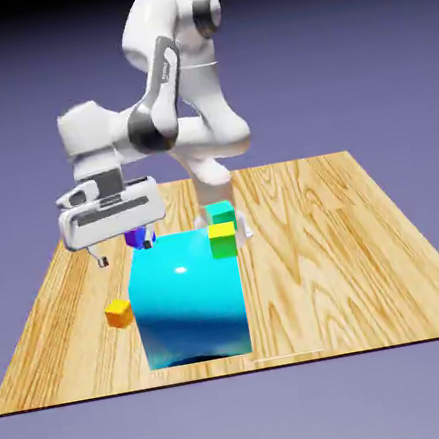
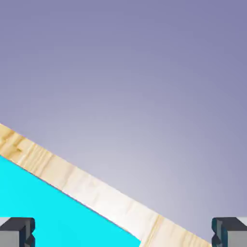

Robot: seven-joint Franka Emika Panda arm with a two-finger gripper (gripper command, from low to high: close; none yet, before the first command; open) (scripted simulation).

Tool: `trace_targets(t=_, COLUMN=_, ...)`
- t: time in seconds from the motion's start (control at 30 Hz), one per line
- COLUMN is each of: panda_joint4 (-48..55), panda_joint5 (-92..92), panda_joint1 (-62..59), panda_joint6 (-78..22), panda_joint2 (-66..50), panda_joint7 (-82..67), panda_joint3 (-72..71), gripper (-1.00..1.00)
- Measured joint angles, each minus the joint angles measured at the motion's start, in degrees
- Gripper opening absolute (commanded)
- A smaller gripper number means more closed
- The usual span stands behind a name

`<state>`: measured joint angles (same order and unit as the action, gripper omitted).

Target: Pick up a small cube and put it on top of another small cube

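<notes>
The small cube point(image 1: 119, 313), orange with a yellowish top, lies on the wooden table point(image 1: 349, 241) left of the big cyan cube point(image 1: 189, 295). My gripper point(image 1: 125, 250) hovers above and behind it, at the cyan cube's far left corner, tilted toward the horizontal. A purple small cube point(image 1: 137, 238) shows beside the fingers. In the hand view the gripper point(image 2: 123, 232) is open, its fingertips point(image 2: 17, 230) wide apart with nothing held between them. That view shows only the cyan cube's face point(image 2: 48, 212), a strip of table point(image 2: 96, 190) and, over most of it, the grey-purple floor beyond. The orange cube is out of that view.
A green-and-yellow small cube point(image 1: 223, 239) sits at the cyan cube's far right corner, with a teal cube point(image 1: 221, 211) just behind it near the robot's base. The table's edge runs diagonally across the hand view.
</notes>
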<state>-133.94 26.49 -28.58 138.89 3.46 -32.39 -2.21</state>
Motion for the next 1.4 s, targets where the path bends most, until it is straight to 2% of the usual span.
trace_targets(t=0.97, panda_joint4=5.3, panda_joint5=18.7, panda_joint1=-19.3, panda_joint6=-21.0, panda_joint2=-23.6, panda_joint7=-72.3, panda_joint3=9.6, gripper=0.0)
trace_targets(t=1.1, panda_joint4=0.8, panda_joint5=19.0, panda_joint1=-19.3, panda_joint6=-20.0, panda_joint2=-24.8, panda_joint7=-79.6, panda_joint3=13.4, gripper=0.0)
trace_targets(t=1.2, panda_joint4=0.5, panda_joint5=25.1, panda_joint1=-18.3, panda_joint6=-14.3, panda_joint2=-31.1, panda_joint7=-83.7, panda_joint3=10.1, gripper=0.0)
trace_targets(t=1.23, panda_joint4=0.4, panda_joint5=25.9, panda_joint1=-18.2, panda_joint6=-13.4, panda_joint2=-32.0, panda_joint7=-84.3, panda_joint3=9.6, gripper=-1.0)
trace_targets(t=1.3, panda_joint4=0.4, panda_joint5=25.8, panda_joint1=-18.2, panda_joint6=-13.5, panda_joint2=-32.0, panda_joint7=-84.3, panda_joint3=9.6, gripper=-1.0)
trace_targets(t=1.4, panda_joint4=0.7, panda_joint5=19.7, panda_joint1=-19.2, panda_joint6=-19.2, panda_joint2=-25.7, panda_joint7=-80.1, panda_joint3=12.9, gripper=-1.0)
